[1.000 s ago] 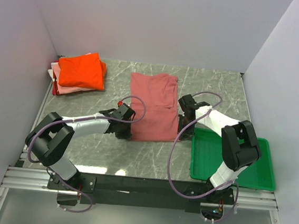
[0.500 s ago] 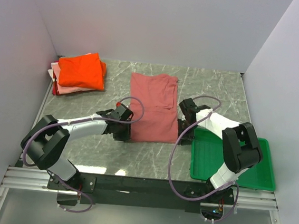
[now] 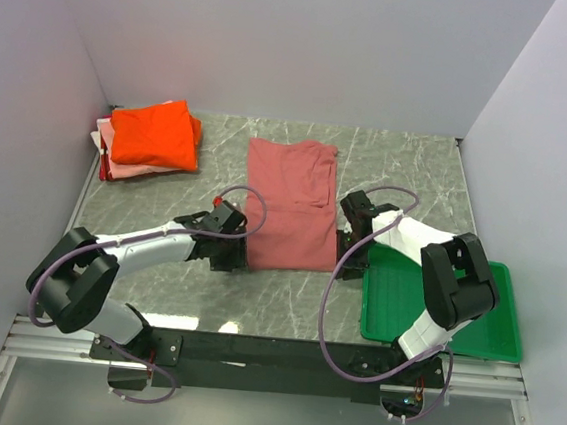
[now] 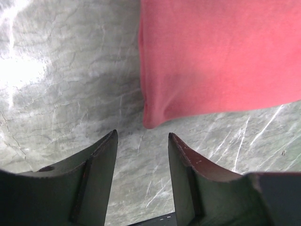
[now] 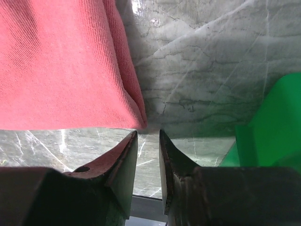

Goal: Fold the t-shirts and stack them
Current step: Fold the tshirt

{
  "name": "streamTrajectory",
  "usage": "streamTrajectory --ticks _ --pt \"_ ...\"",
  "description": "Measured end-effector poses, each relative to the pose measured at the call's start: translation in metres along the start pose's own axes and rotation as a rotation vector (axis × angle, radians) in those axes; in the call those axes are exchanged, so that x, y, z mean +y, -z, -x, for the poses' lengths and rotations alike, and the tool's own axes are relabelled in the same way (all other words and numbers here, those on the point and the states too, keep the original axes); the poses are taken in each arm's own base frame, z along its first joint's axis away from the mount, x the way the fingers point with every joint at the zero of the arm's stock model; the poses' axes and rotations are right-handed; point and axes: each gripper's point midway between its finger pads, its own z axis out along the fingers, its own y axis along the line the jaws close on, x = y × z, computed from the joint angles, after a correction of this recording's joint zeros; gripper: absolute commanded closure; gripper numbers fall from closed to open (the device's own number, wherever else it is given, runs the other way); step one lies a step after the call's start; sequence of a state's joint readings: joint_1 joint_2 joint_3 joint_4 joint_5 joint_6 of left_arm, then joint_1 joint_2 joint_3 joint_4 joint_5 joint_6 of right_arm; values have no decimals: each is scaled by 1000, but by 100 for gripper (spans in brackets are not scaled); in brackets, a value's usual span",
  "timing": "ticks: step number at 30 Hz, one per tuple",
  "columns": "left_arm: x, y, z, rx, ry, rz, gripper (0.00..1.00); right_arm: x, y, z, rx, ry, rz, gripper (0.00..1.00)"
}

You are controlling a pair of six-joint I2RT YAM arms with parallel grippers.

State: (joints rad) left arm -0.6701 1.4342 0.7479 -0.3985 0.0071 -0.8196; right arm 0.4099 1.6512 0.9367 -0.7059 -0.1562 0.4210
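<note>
Salmon-red and soft, lying flat at the middle of the table: folded t-shirt with left gripper and right gripper both parted and empty just off its two near corners; may catch a corner when pulling back and drag the fold open.

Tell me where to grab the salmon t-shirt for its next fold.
Take the salmon t-shirt by its two near corners, coming in low from the near edge: it lies flat, and the left pincer and right pincer each face a corner, open.
</note>
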Motion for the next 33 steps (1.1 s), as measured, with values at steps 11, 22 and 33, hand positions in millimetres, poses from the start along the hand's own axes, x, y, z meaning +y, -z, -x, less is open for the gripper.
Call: streamTrajectory --ticks 11,22,33 --pt "2 -4 -2 -6 15 -6 51 6 4 13 -42 6 14 65" --pt "-3 -9 3 -23 18 -23 61 8 -1 16 -39 7 18 87" --pt "-3 -14 4 -25 34 -17 65 8 -1 16 -38 6 22 93"
